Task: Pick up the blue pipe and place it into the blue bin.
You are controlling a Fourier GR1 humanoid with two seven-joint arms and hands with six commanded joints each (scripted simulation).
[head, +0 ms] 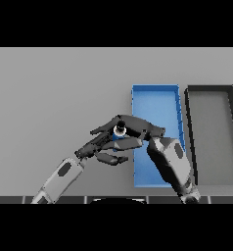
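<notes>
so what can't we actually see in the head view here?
- Blue pipe: mostly hidden between the two hands; only a white end cap and a bit of blue show.
- Right hand: covers the pipe, grasp contact unclear.
- Left hand: fingers overlap the right hand's, so whether it touches the pipe can't be told.
- Blue bin: near right part hidden by the right forearm.

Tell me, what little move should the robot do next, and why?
Probably carry the blue pipe a bit to the right, over the blue bin. The right hand has its fingers curled round the pipe, just at the bin's left edge, so it isn't over the inside yet. The left hand is right beside it.
</notes>
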